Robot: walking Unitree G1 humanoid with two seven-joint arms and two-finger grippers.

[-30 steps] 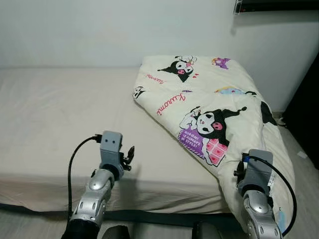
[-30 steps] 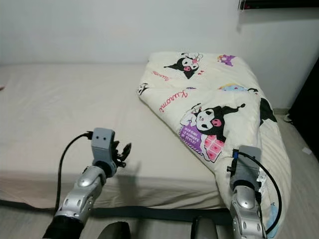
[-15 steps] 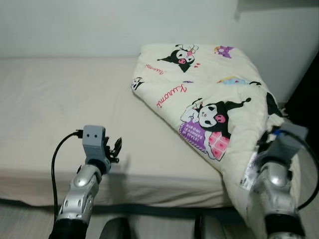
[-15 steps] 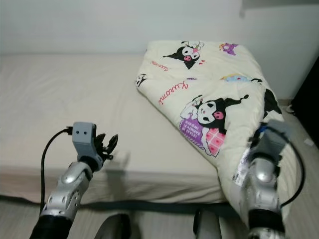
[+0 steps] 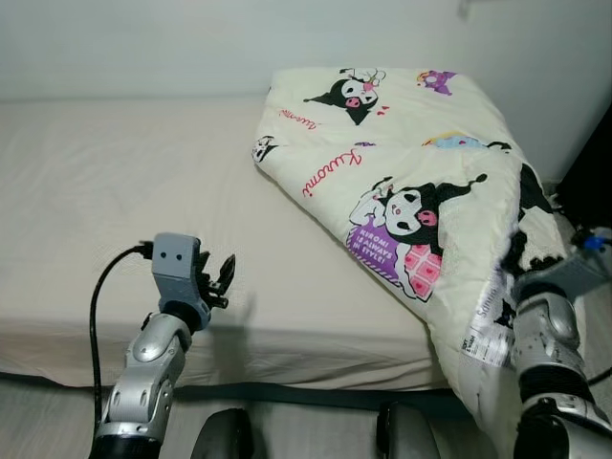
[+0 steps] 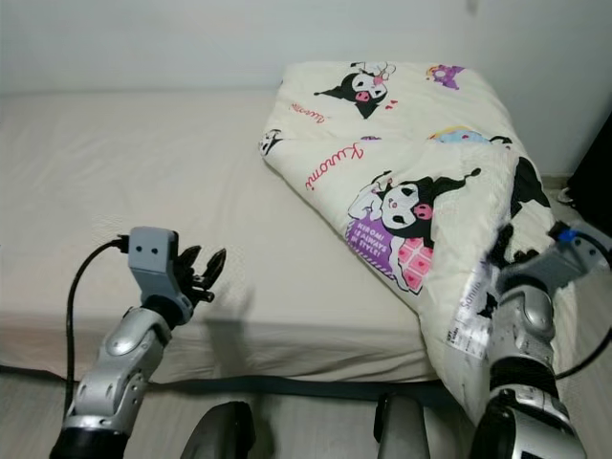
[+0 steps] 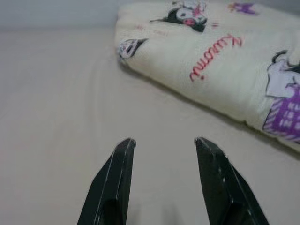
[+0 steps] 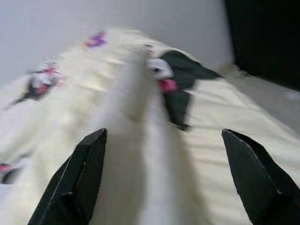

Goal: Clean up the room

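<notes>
The bed (image 5: 96, 191) stands against the wall (image 5: 143, 38). A folded duvet (image 5: 421, 191) lies on its right part, spilling over the front right corner. The left gripper (image 5: 222, 282) hovers above the bed's front edge; the right gripper (image 8: 164, 178) straddles the duvet's hanging fold.

The right gripper (image 8: 164, 136) has swung outward to the quilt's (image 5: 449, 191) hanging edge. A fold now lies between its spread fingers (image 8: 79, 173).

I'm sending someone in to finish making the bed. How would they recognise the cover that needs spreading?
Look at the wide bed with the plain beige sheet against the white wall. On its right half lies a thick cream quilt printed with black cartoon characters and pink lettering, folded into a wedge and spilling over the right edge. It is the only patterned fabric there.
</notes>
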